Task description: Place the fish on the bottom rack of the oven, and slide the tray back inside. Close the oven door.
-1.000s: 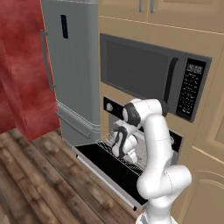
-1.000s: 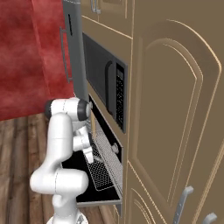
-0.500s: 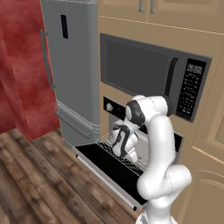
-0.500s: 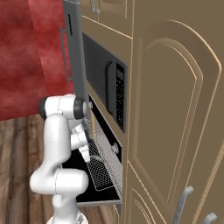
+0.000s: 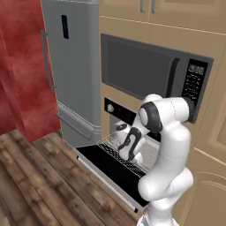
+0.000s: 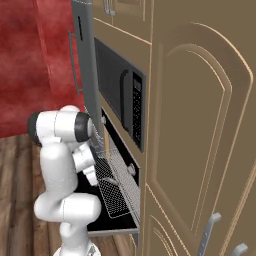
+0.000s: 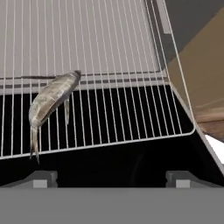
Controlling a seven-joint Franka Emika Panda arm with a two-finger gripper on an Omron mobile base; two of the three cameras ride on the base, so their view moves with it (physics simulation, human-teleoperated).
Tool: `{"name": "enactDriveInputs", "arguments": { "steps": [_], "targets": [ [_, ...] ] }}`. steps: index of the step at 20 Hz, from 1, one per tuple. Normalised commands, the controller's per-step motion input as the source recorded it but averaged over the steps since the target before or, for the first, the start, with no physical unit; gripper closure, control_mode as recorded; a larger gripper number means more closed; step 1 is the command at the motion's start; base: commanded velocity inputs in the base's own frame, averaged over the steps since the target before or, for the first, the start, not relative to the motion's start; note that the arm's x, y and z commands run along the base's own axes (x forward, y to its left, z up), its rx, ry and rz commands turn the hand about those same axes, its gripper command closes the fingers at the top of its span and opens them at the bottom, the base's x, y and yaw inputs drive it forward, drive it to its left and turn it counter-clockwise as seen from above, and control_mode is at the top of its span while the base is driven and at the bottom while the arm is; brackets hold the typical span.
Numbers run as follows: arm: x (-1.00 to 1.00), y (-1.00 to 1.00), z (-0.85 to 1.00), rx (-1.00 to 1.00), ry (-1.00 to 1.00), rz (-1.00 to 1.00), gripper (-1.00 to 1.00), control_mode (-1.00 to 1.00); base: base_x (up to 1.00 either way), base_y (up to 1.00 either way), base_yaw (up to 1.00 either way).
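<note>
The small grey-silver fish lies loose on the silver wire-grid bottom rack, towards its left side in the hand view. The rack is pulled out of the oven over the lowered oven door. My gripper hovers above the rack's front edge, open, its fingertips wide apart with nothing between them. In the left base view the gripper points down at the rack. The rack also juts out in the right base view.
A dark microwave sits right above the oven, and a tall grey fridge stands to its left. Tan cabinet fronts run along the right. Wooden floor lies in front of the open door.
The arm's elbow has shifted slightly right and the hand has drawn back a little over the rack. The fish and the rack have not moved.
</note>
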Motion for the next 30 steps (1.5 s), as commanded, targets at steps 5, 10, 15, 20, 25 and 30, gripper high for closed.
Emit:
{"name": "enactDriveInputs", "arguments": {
  "steps": [5, 10, 15, 20, 25, 30],
  "targets": [
    [-0.89, 0.38, 0.56, 0.0, -0.02, 0.0, -1.0, -1.0, 0.0, 0.0, 0.0],
    [-0.55, 0.42, 0.72, 0.0, 0.0, 0.0, -1.0, -1.0, 0.0, 0.0, 0.0],
    [-0.11, 0.08, 0.33, 0.0, -0.01, 0.0, -1.0, -1.0, 0.0, 0.0, 0.0],
    [0.13, -0.02, -0.14, 0.0, -0.01, 0.01, -1.0, -1.0, 0.0, 0.0, 0.0],
    [0.58, 0.06, -0.7, 0.0, 0.06, 0.08, -1.0, -1.0, 0.0, 0.0, 0.0],
    [0.81, 0.03, -0.68, 0.0, 0.04, 0.12, -1.0, -1.0, 0.0, 0.0, 0.0]
  ]
}}
